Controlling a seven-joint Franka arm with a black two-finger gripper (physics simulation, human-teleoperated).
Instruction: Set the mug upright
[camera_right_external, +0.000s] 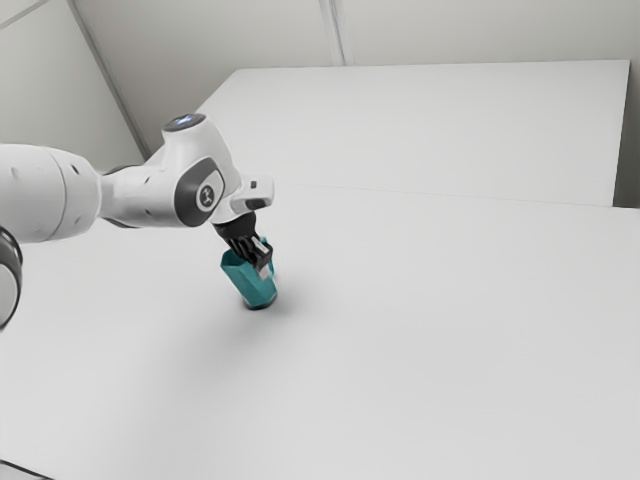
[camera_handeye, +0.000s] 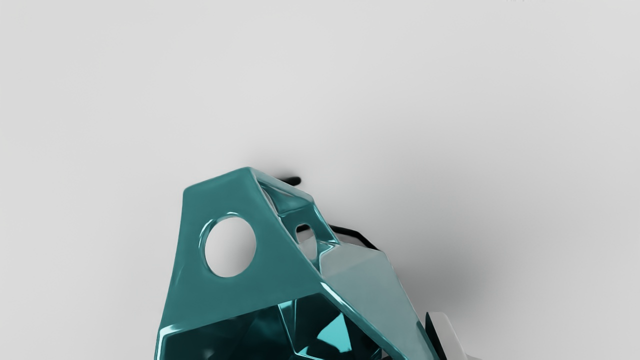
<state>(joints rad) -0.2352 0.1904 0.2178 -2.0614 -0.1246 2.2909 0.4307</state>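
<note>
On the pale table (camera_right_external: 430, 330), at the end of my arm from the exterior view's left, my black gripper (camera_right_external: 262, 264) slants down against the teal faceted mug (camera_right_external: 250, 280), though I cannot tell whether it is clamped on it or not. The mug stands upright just under me, mouth (camera_handeye: 235, 335) up and dark-edged base (camera_right_external: 260, 304) down on the table; its glossy handle (camera_handeye: 280, 260) has a round hole.
</note>
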